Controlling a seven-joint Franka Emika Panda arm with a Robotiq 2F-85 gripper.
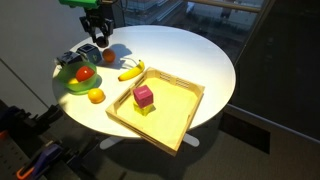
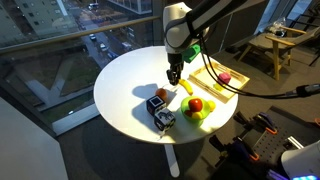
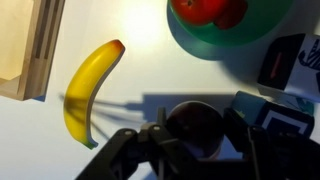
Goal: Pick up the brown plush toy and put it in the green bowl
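Brown plush toy is pinched in the gripper, held up ready for the green bowl

Clear gap below, clutter on three sides

The gripper, closed round the brown plush toy, hangs over bare table between a banana and a dark blue object. Red fruit fills part of the green bowl; an orange fruit sits just beside its rim. Beyond the banana lies the wooden tray.
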